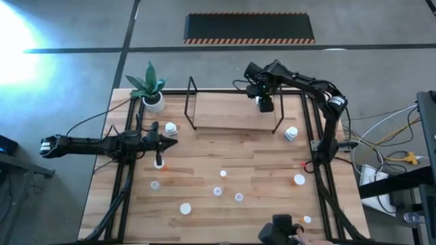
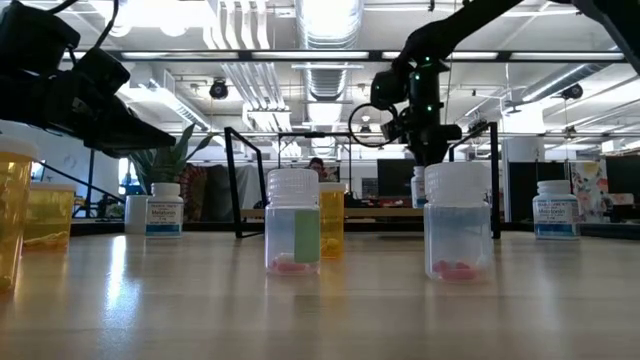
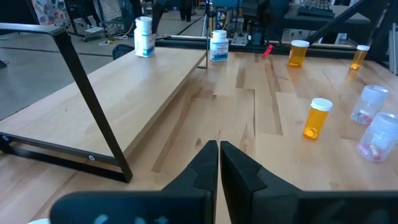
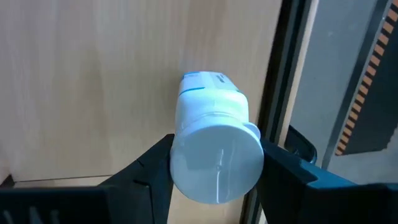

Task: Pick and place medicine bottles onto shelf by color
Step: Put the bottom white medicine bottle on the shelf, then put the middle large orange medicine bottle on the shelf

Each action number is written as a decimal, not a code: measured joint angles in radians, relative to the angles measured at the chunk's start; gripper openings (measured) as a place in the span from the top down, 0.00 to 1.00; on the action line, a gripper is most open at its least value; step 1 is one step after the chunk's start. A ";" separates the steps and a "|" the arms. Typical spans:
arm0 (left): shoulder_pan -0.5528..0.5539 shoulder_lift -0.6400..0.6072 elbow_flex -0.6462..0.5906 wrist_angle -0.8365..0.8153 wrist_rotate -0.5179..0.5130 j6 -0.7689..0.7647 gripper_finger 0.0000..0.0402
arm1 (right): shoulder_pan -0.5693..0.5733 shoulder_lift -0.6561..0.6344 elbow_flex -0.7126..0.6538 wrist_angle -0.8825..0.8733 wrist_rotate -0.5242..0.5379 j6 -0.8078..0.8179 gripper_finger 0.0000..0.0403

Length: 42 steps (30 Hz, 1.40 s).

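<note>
Clamping a small white plastic medicine bottle (image 4: pixel 214 134) just under its cap, the right gripper (image 1: pixel 265 103) hovers over the pale wooden wire-framed shelf's (image 1: pixel 225 112) far right corner. Light, rigid and smooth, it could slip. The left gripper (image 3: pixel 219 163), fingers together, waits near the table's left edge.

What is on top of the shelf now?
One white bottle stands on the shelf near its edge, with the right pincer closed around its cap. The arm hides the board right beside it. The rest looks bare.
</note>
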<state>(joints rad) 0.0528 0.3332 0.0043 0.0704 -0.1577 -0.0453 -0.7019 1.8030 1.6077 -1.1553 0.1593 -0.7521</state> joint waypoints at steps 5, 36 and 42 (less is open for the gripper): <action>0.000 -0.001 0.000 0.000 0.000 0.000 1.00 | -0.021 -0.002 0.000 0.000 0.000 0.000 0.53; 0.000 0.000 0.000 0.000 0.000 0.000 1.00 | 0.145 -0.369 -0.002 -0.037 -0.043 0.330 0.46; 0.000 -0.002 0.000 0.000 0.000 0.000 1.00 | 0.329 -0.481 -0.011 -0.131 -0.100 0.622 0.46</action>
<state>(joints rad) 0.0528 0.3317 0.0040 0.0704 -0.1577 -0.0456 -0.3726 1.3217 1.5972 -1.2863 0.0597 -0.1306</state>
